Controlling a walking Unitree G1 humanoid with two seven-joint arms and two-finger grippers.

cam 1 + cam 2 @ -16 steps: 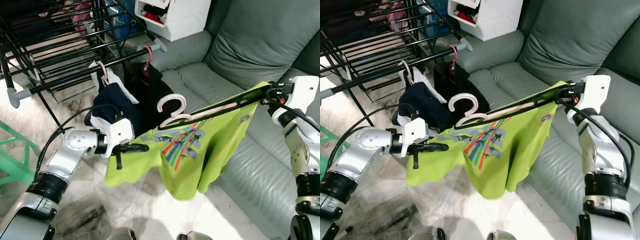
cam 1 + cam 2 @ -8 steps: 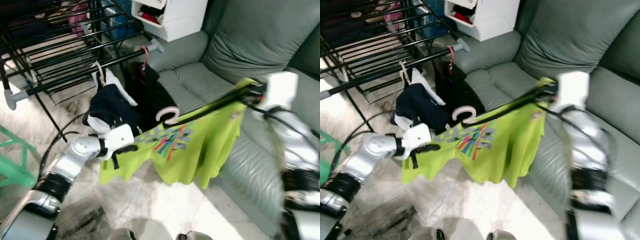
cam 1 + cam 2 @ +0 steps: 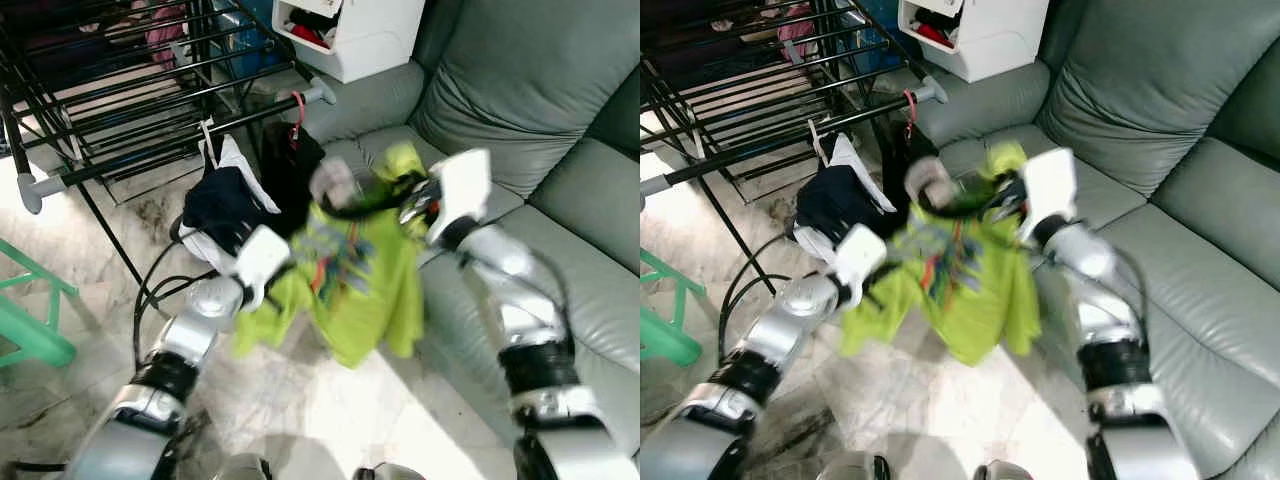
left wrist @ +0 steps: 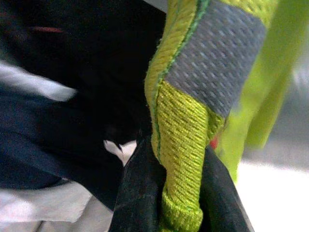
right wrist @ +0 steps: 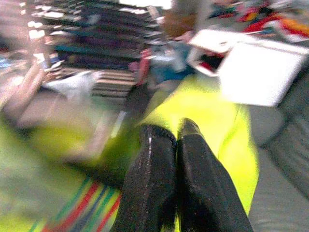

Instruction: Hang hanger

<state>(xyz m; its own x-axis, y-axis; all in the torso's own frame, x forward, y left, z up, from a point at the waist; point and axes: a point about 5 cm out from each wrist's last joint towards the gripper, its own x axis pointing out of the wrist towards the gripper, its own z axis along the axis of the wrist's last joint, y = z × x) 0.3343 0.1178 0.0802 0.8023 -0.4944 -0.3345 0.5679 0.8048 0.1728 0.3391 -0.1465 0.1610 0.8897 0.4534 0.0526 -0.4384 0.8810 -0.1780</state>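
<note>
R gripper (image 5: 176,140) fingers pressed together on shirt (image 3: 365,280) shoulder, hanger (image 3: 333,183) blurred, near rack (image 3: 150,90). L gripper (image 4: 181,193) pinches shirt's upper edge, prob. keeping cloth spread so hook meets rail.

Shirt (image 3: 360,275) between both sets of fingers; drying rack (image 3: 150,90) behind left fingers (image 4: 140,193); sofa (image 3: 560,130) beyond right fingers (image 5: 178,179).
</note>
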